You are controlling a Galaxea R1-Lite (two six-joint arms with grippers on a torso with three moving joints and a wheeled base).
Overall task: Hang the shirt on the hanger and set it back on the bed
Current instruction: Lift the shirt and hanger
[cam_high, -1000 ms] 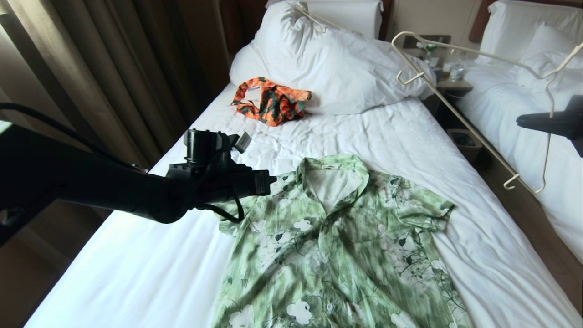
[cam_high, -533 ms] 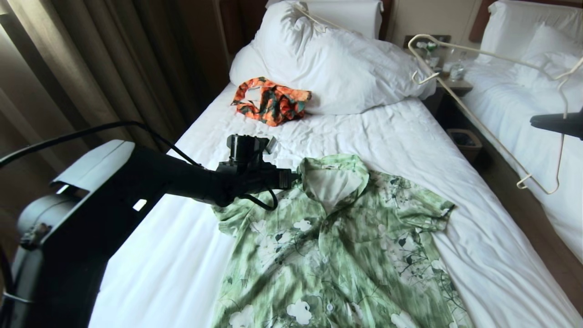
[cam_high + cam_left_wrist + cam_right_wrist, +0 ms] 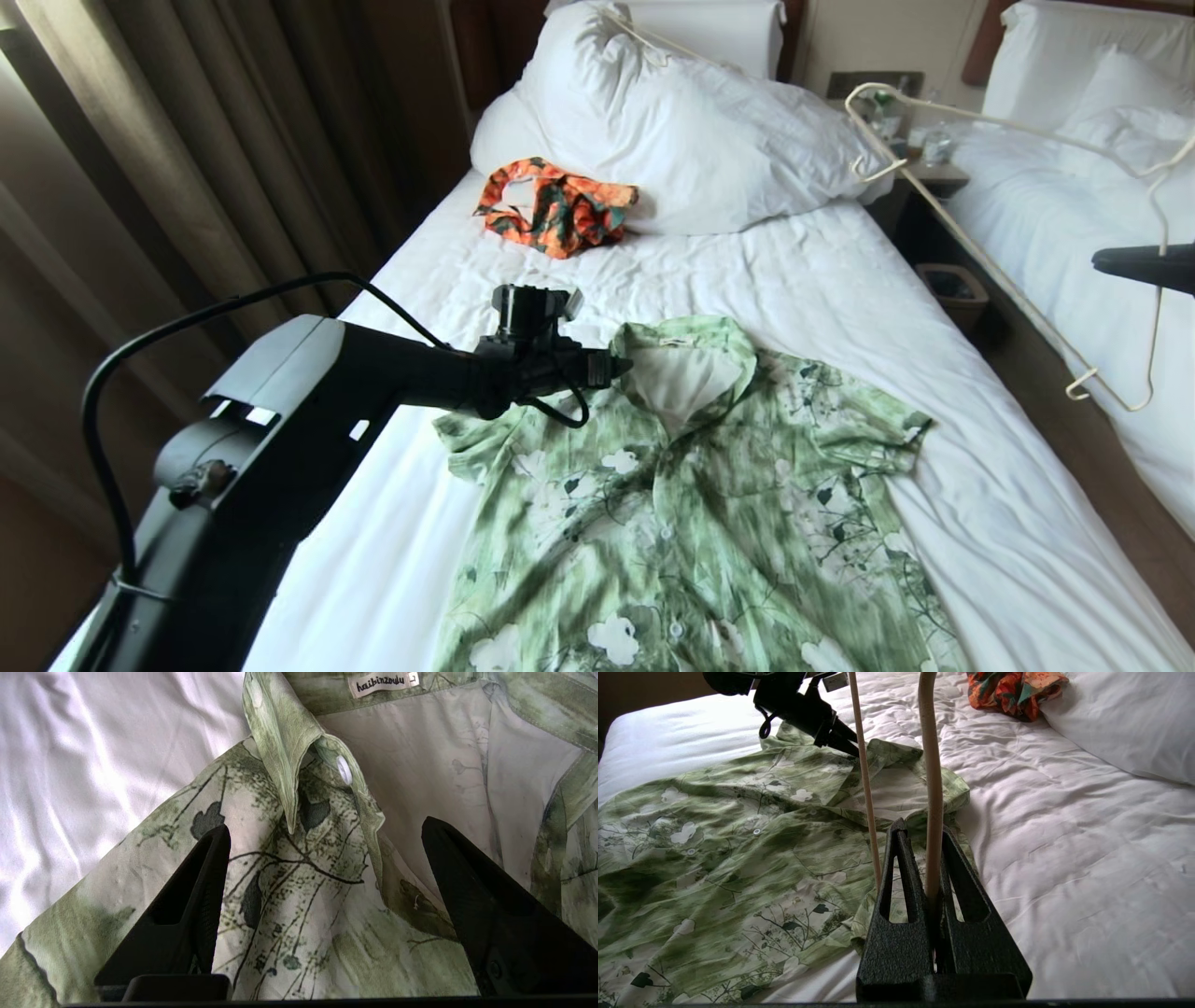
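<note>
Your left gripper [image 3: 322, 835] hangs low over the shirt [image 3: 691, 504], right at the collar [image 3: 280, 756] on the shirt's left side, with its two black fingers [image 3: 196, 896] spread wide and nothing between them. The shirt lies flat and face up on the bed [image 3: 794, 271], collar toward the pillow [image 3: 691, 140], partly unbuttoned at the neck.

Your right gripper [image 3: 930, 868] is off to the right, beside the bed, its fingers pressed together on one thin bar of the hanger [image 3: 1008, 271]. The hanger hangs in the air, well apart from the shirt.

Risks from here, as judgements:
- If the left fingers close too deep, they may catch both fabric layers, or the sheet as well, and the neck would not open for the hanger.
- If they close too shallow, only the collar tip may be caught and slip out on lifting.
- The hanger is held by one slim bar, so it may swivel in the grip when pushed into a sleeve.
- A second hanger [image 3: 644, 37] and an orange garment [image 3: 551, 205] lie by the pillow; avoid dragging the shirt into them.
</note>
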